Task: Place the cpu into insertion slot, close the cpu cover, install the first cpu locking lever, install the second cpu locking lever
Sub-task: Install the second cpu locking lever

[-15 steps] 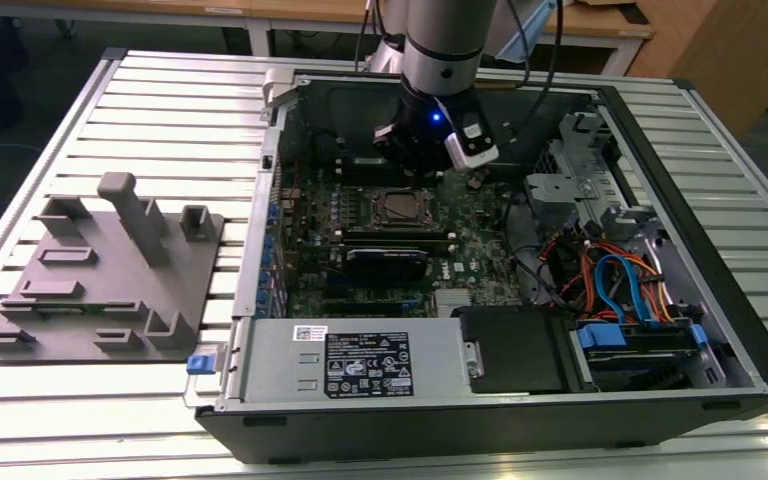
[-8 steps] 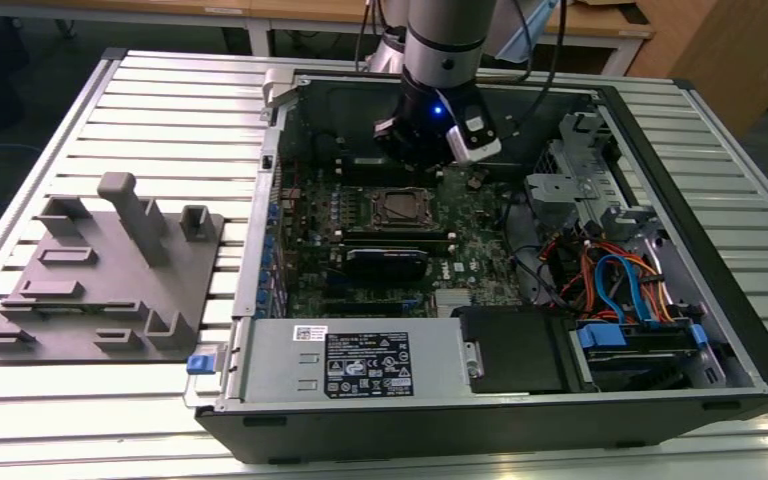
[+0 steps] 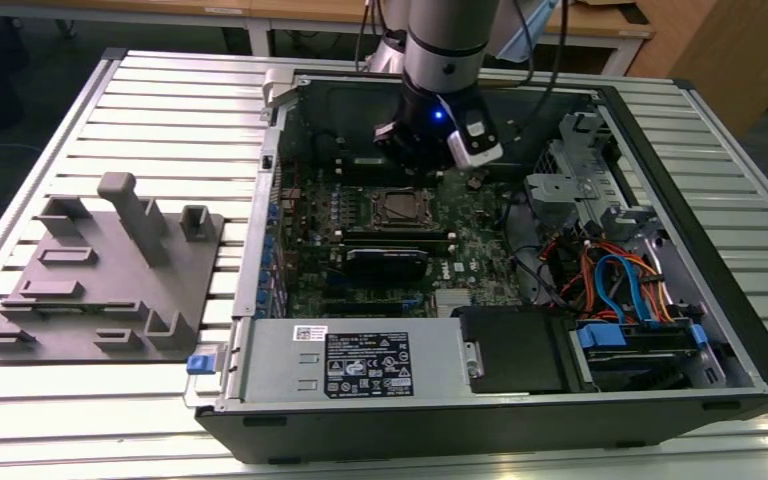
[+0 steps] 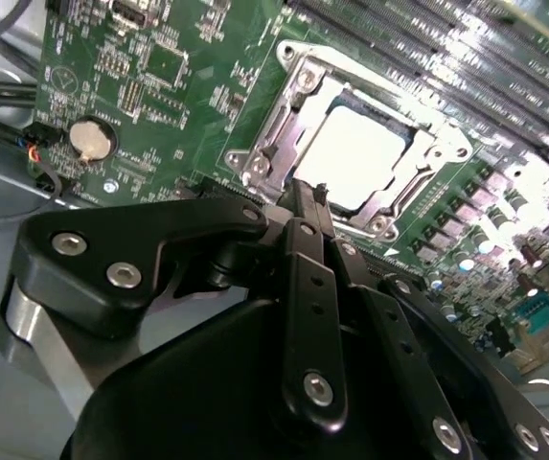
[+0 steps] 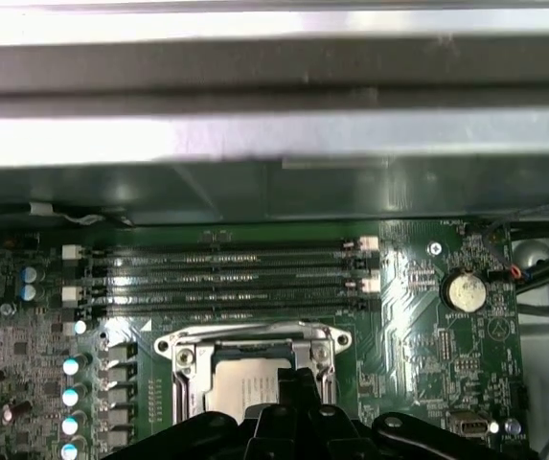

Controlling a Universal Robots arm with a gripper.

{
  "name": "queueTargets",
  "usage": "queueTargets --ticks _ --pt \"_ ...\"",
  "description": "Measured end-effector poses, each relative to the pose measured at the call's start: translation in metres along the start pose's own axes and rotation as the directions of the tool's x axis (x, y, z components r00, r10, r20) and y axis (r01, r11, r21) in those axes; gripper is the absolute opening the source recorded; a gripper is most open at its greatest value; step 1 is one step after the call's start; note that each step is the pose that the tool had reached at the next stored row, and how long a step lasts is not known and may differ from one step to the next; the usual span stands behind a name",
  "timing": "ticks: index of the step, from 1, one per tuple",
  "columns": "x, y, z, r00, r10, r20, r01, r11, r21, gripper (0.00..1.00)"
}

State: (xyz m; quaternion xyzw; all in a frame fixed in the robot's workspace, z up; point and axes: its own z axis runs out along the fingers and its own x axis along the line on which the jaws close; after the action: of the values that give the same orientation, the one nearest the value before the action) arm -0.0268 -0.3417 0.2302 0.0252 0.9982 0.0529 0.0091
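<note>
I log: cpu (image 4: 351, 153) seated in insertion slot (image 4: 284, 91), cpu cover (image 4: 276, 134) down; gripper (image 4: 308, 196) pinched narrow just beside it, empty; no legible writing.

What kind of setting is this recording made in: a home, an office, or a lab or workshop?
Most likely a robotics lab or workshop bench. An opened computer case lies on a slatted aluminium table, next to a grey fixture tray. A robot arm's gripper hangs over the cpu on the motherboard.
</note>
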Motion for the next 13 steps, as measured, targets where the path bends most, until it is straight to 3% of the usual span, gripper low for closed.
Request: queueTargets --ticks 9,13 --pt "-0.0009 -0.018 -0.0008 1.0 0.0 0.0 0.0 1.0 0.0019 0.1" --pt "-0.0011 -0.0229 -0.0013 1.0 0.0 0.0004 0.0 1.0 0.0089 0.1"
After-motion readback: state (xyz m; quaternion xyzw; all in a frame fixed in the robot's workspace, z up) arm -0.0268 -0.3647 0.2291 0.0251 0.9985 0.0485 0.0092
